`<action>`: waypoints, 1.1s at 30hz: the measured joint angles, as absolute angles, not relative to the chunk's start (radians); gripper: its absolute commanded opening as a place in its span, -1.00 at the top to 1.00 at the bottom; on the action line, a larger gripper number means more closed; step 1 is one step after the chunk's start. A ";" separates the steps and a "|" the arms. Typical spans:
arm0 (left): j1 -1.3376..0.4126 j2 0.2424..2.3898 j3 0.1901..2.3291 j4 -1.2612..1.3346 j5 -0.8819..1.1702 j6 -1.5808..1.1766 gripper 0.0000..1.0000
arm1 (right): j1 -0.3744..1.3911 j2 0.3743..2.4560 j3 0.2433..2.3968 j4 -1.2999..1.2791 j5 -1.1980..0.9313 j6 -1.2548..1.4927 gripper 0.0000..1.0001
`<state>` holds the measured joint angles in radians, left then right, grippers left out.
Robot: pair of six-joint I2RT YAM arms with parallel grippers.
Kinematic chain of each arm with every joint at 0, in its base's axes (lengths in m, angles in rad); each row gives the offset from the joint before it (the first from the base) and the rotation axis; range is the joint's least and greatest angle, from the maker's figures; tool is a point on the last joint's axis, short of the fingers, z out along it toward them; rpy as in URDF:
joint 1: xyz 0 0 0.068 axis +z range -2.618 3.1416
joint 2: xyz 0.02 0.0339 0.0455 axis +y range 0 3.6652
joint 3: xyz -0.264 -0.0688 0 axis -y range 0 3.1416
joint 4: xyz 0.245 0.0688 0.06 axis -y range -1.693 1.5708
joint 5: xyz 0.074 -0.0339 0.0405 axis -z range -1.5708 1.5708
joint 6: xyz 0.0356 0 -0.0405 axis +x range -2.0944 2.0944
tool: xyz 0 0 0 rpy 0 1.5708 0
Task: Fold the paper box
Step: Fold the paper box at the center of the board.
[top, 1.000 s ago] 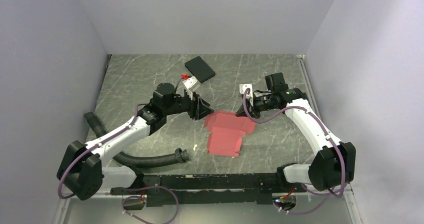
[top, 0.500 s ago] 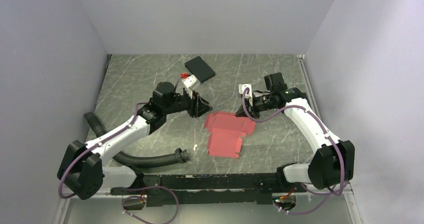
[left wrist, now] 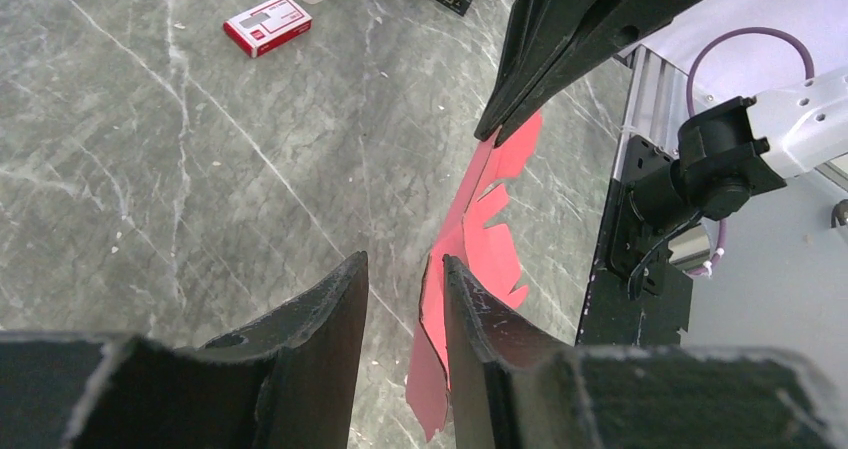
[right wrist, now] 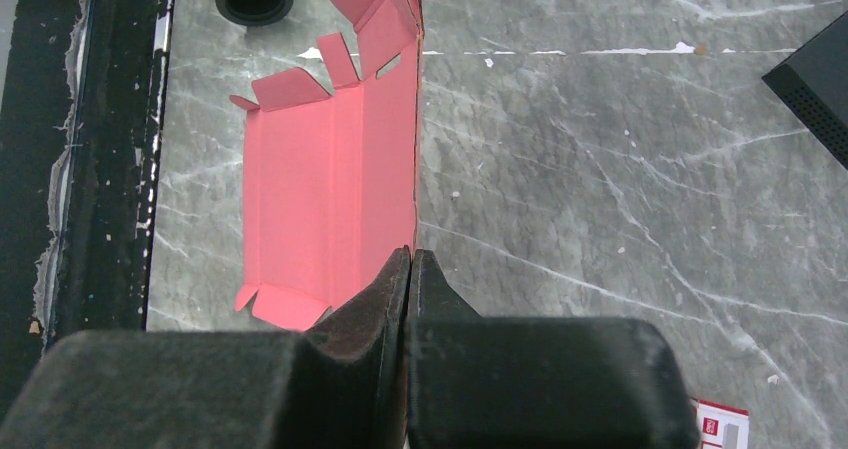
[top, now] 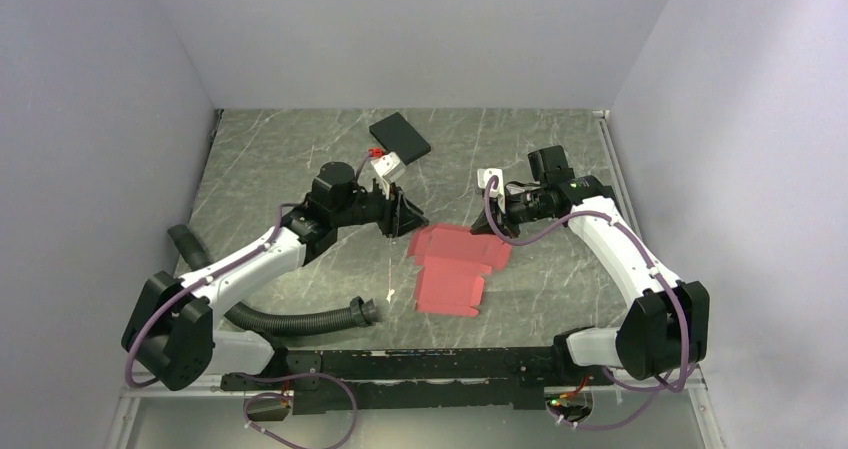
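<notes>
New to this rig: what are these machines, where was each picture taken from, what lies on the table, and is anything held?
Two robot arms are bolted at the near edge of the table, each ending in a two-finger gripper. The wide picture comes from a fixed camera above and behind them. The other two come from cameras on the wrists, looking along the grippers. A pink paper box, not yet folded, hangs from the right gripper; on the table lie a black box, a tiny carton and a black hose. The right gripper is shut on one end of the sheet's far edge. The left gripper is open, its fingers apart around the other end of that edge.
</notes>
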<state>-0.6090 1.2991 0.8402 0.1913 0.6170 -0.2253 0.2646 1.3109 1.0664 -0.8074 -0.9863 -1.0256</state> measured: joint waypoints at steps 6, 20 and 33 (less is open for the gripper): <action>-0.609 1.308 0.840 0.194 0.656 -0.227 0.23 | 0.265 1.312 1.066 -0.807 -0.986 -1.023 1.00; -0.631 1.364 0.847 0.200 0.696 -0.231 0.19 | 0.266 1.320 1.065 -0.806 -0.985 -1.017 1.00; -0.649 1.416 0.906 0.205 0.717 -0.229 0.23 | 0.272 1.323 1.065 -0.806 -0.977 -1.018 1.00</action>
